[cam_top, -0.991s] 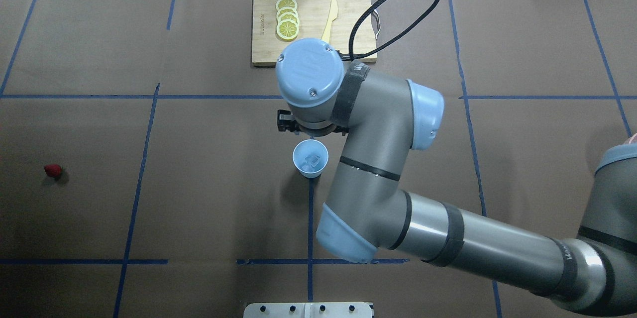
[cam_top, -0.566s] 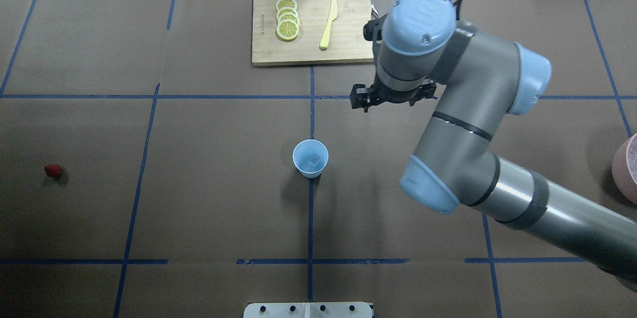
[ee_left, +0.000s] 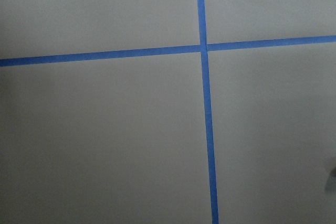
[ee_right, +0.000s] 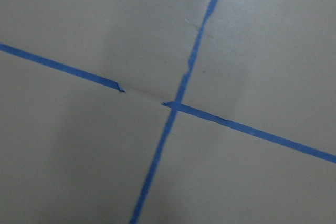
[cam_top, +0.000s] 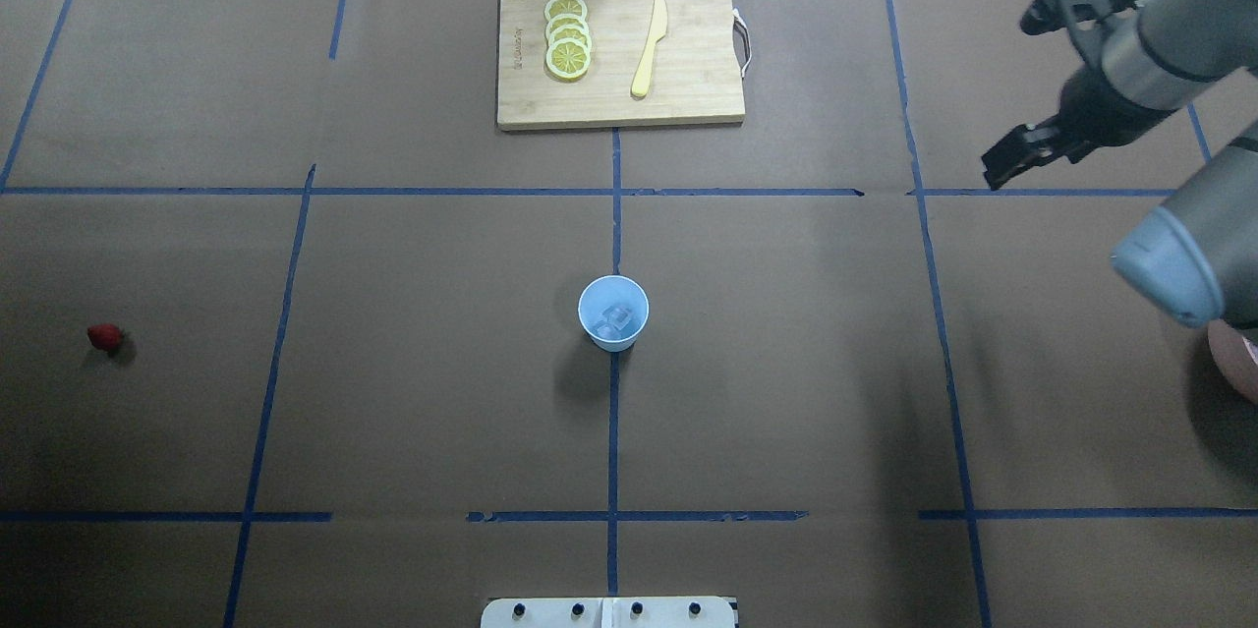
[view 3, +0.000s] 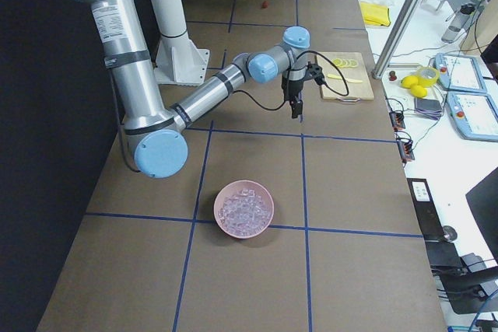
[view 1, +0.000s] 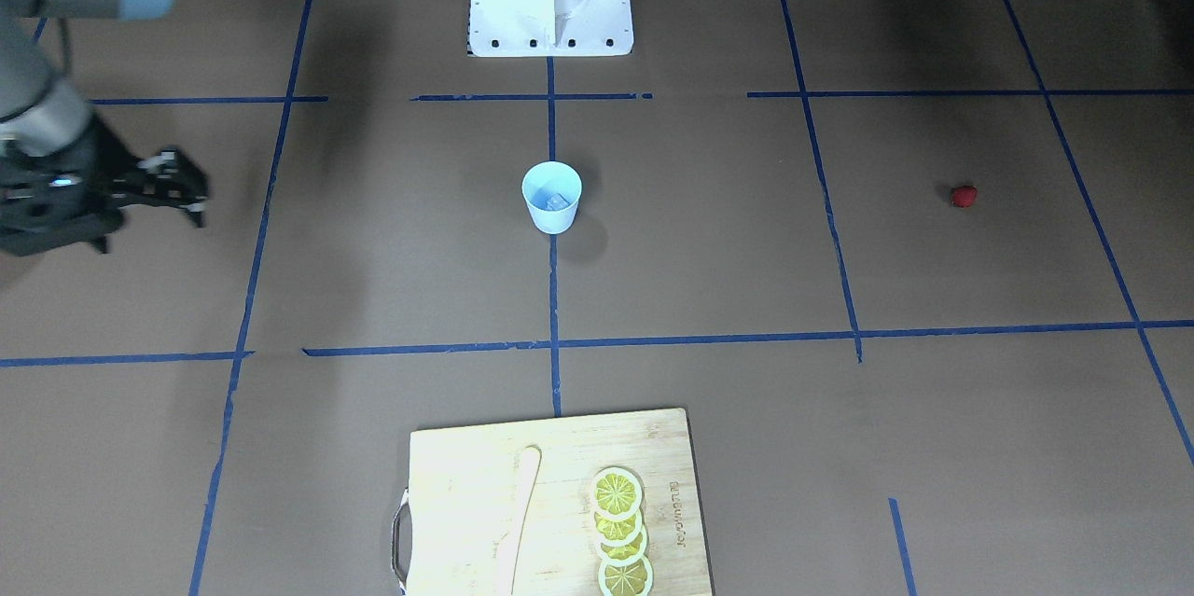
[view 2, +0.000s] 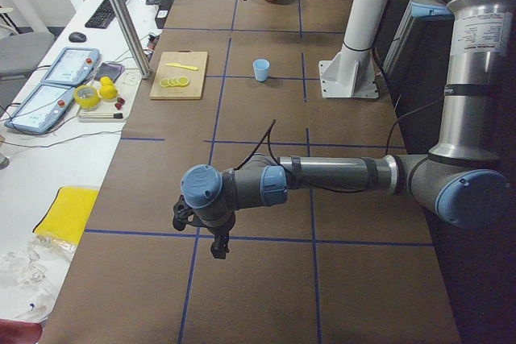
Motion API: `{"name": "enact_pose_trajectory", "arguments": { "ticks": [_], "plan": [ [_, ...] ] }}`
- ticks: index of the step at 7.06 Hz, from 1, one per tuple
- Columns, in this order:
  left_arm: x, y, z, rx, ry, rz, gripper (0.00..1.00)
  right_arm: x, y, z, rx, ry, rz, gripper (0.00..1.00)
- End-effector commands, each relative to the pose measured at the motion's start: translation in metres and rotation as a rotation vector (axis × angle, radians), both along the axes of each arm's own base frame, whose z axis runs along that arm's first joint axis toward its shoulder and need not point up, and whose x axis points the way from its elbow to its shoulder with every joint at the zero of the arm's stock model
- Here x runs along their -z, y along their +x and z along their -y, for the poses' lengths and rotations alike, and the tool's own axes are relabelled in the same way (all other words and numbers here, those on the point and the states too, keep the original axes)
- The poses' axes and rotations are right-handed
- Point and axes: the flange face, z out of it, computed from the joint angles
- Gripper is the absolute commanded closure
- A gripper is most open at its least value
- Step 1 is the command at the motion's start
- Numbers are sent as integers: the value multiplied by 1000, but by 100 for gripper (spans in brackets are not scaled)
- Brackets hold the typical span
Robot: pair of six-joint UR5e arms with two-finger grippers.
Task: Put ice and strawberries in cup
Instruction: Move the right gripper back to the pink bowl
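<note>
The light blue cup [cam_top: 613, 314] stands upright at the table's middle, and shows in the front view [view 1: 551, 196] too. An ice cube [cam_top: 616, 317] lies inside it. The small red strawberry [cam_top: 105, 337] lies alone far to the left, a long way from the cup. My right gripper [cam_top: 1027, 156] hangs empty over bare table at the far right, well away from the cup, and looks open. My left gripper [view 2: 218, 243] shows only in the exterior left view, low over the table near the left end. I cannot tell whether it is open or shut.
A pink bowl of ice cubes [view 3: 243, 208] sits near the table's right end, and its rim [cam_top: 1238, 363] shows in the overhead view under the right arm. A wooden cutting board [cam_top: 688, 87] with lemon slices [cam_top: 568, 36] and a yellow knife [cam_top: 649, 46] lies behind the cup.
The right arm swung away from just behind the cup to the far right of the table. The cup, its ice cube and the strawberry have not moved.
</note>
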Motion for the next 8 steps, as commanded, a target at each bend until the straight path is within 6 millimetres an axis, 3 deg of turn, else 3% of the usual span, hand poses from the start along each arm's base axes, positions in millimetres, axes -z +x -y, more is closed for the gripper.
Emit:
{"name": "enact_pose_trajectory", "arguments": {
  "ticks": [1, 2, 3, 4, 6, 8],
  "plan": [
    [2, 0, 0, 0, 3, 0, 0, -87, 103, -17, 86, 36, 18, 1],
    [2, 0, 0, 0, 3, 0, 0, -123, 136, -34, 121, 51, -3, 1],
    [2, 0, 0, 0, 3, 0, 0, -153, 149, -58, 126, 33, -11, 1],
    [-1, 0, -3, 0, -3, 0, 0, -181, 155, -83, 117, 59, -6, 1],
    [-5, 0, -7, 0, -11, -1, 0, -205, 162, -111, 85, 44, -4, 1],
    [-6, 0, -8, 0, -12, -1, 0, -250, 170, -141, 12, 40, 12, 2]
  ]
}}
